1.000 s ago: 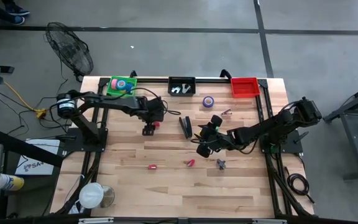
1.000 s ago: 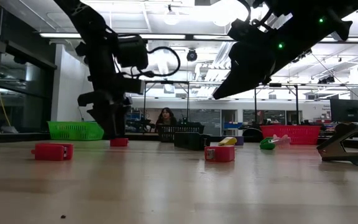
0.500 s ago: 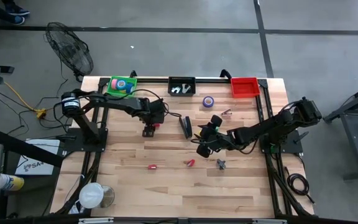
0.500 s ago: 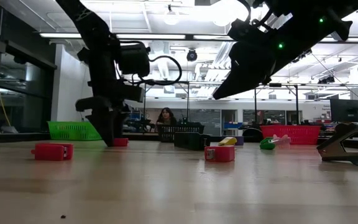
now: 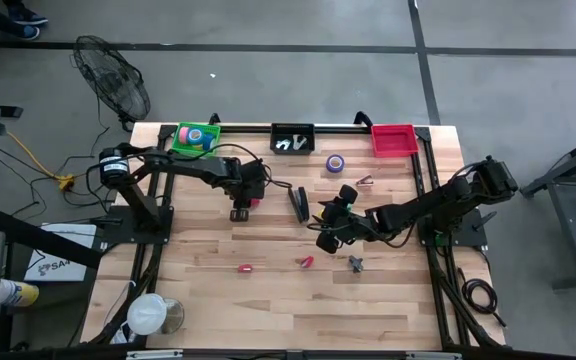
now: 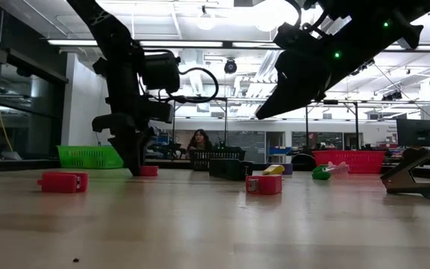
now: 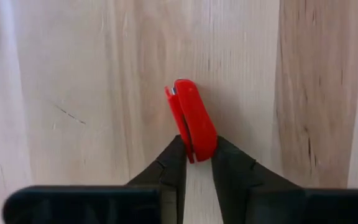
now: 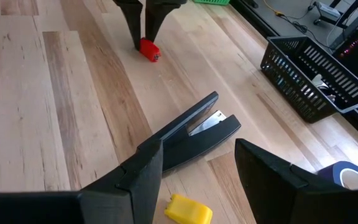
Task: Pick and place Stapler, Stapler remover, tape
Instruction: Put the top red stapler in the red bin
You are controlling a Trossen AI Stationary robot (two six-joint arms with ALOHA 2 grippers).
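Observation:
A small red stapler (image 7: 192, 118) lies on the wooden table left of centre, and my left gripper (image 7: 196, 155) is shut on it, also seen in the high view (image 5: 245, 205). A black stapler (image 5: 298, 203) lies to its right. My right gripper (image 8: 197, 168) hangs open above the table just right of the black stapler (image 8: 194, 132), touching nothing. A purple tape roll (image 5: 335, 162) lies flat farther back. More tape rolls sit in the green basket (image 5: 180, 145). A dark staple remover (image 5: 355, 264) lies nearer the front. My left gripper pinches the small red stapler's near end (image 7: 195, 148) between its two fingers (image 7: 171, 165), one on each long side. The fingers come from above, slanting steeply down, and lie along the stapler. The stapler rests on the table, and most of it reaches out beyond the fingertips.
A black basket (image 5: 292, 128) holding metal pieces and a red basket (image 5: 392, 150) stand along the far edge. Two small red items (image 5: 245, 268) (image 5: 305, 262) lie toward the front, and a small yellow item (image 8: 188, 208) lies by my right gripper. A fan stands beyond the table's far left corner.
My left gripper has shut its fingers on the small red stapler, which stays on the table.

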